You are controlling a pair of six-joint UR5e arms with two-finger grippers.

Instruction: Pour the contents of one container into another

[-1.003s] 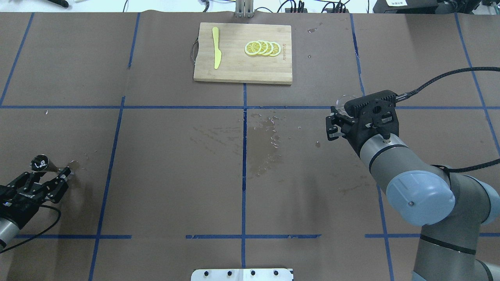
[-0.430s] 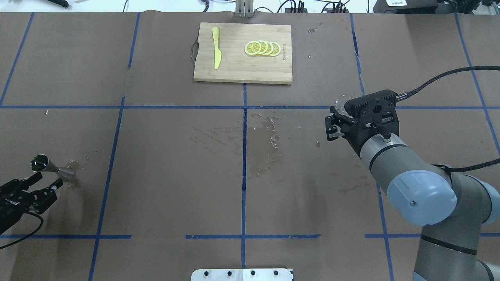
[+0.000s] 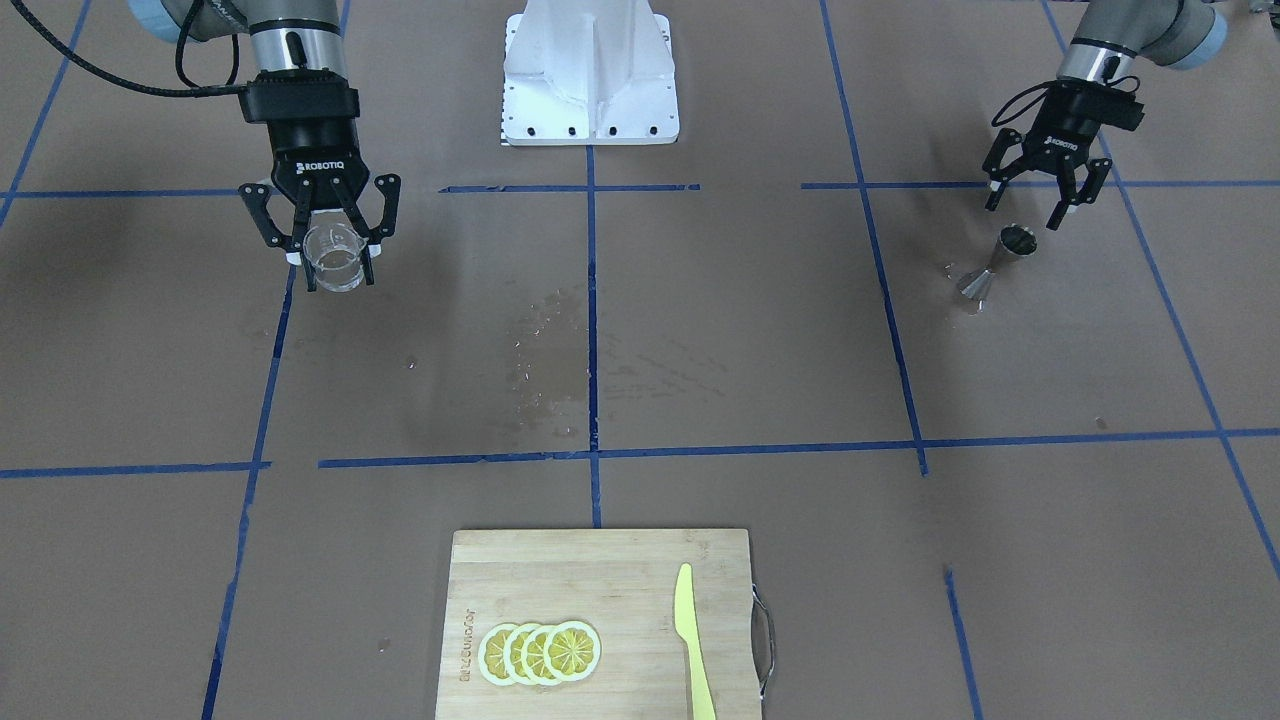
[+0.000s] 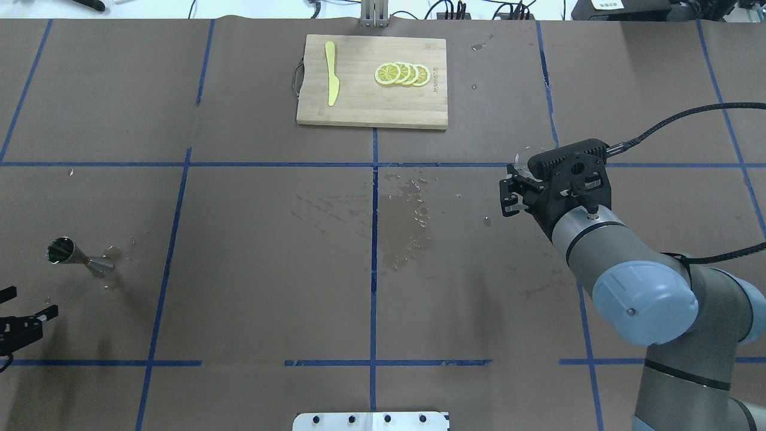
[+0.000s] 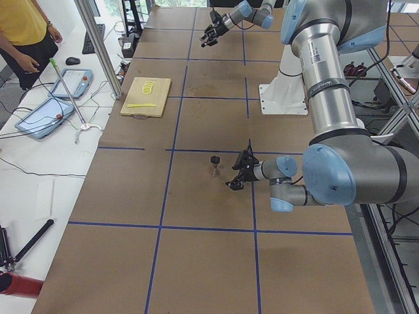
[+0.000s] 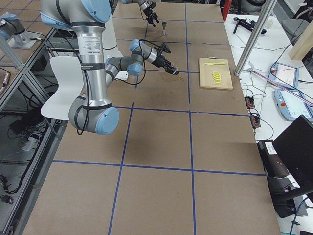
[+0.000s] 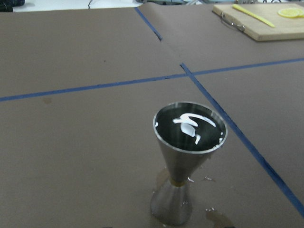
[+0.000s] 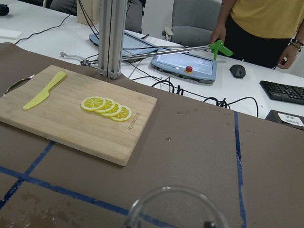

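Observation:
The steel jigger (image 4: 75,256) stands upright and alone at the table's left, with small droplets around its foot. It fills the left wrist view, the jigger (image 7: 187,156) showing a dark, glinting inside. My left gripper (image 4: 33,301) is open and sits apart from it, nearer the robot; in the front-facing view the left gripper (image 3: 1025,215) is just behind the jigger (image 3: 995,262). At the table's right, my right gripper (image 3: 322,245) is shut on the clear glass cup (image 3: 335,258), which is upright. Only the cup's rim (image 8: 173,204) shows in the right wrist view.
A wooden cutting board (image 4: 372,114) with lemon slices (image 4: 401,74) and a yellow knife (image 4: 331,72) lies at the far middle. A wet patch (image 4: 407,233) stains the paper mid-table. The robot's white base (image 3: 590,80) stands at the near middle edge.
My left gripper let go of the jigger's waist and drew back toward the near left edge, leaving it upright. The right gripper with the cup has hardly moved.

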